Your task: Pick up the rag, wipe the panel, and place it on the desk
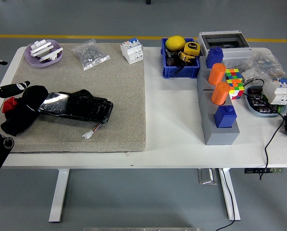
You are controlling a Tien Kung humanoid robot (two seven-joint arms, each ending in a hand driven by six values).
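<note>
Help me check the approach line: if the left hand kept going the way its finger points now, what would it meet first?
The left hand, at the table's left edge, points rightward; first in line looks to be open mat, clear of the black rag, just beside it, and the glossy black panel. Height above the mat is unclear.
</note>
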